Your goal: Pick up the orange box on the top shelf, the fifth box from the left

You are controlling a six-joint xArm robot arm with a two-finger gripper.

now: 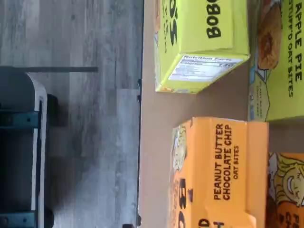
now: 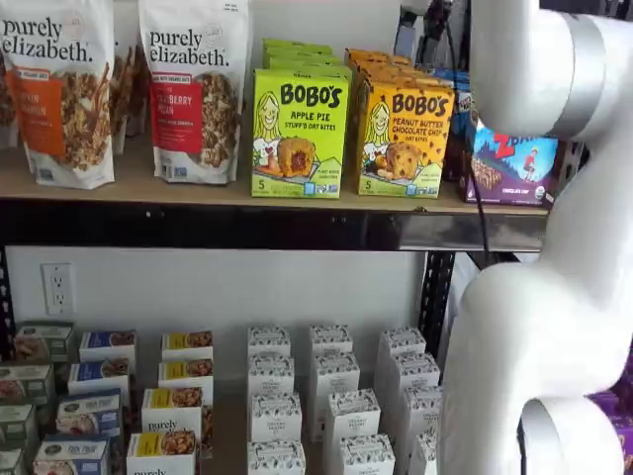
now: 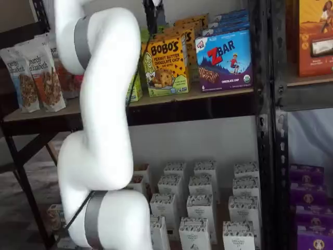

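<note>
Wrist view looks down on the tan wooden top shelf (image 1: 161, 142) with the picture turned on its side: the yellow-orange Bobo's Peanut Butter Chocolate Chip carton (image 1: 223, 175) sits just beside a lime-green Bobo's Apple Pie carton (image 1: 202, 38), and grey plank flooring (image 1: 80, 118) shows beyond the shelf edge. Both shelf views show the orange carton (image 2: 404, 139) (image 3: 165, 65) standing upright at the front of the shelf, at the head of a row of like cartons, between the green carton (image 2: 300, 134) and a blue-purple Zbar box (image 3: 223, 60). Two white Purely Elizabeth granola bags (image 2: 124, 89) stand further along. Small white cartons (image 2: 331, 396) fill the lower level. A white jointed robot arm (image 3: 101, 130) rises in front of the shelves. Its claw's fingers are not visible in any view; it is spread wide, released, and no box is seen in it.
</note>
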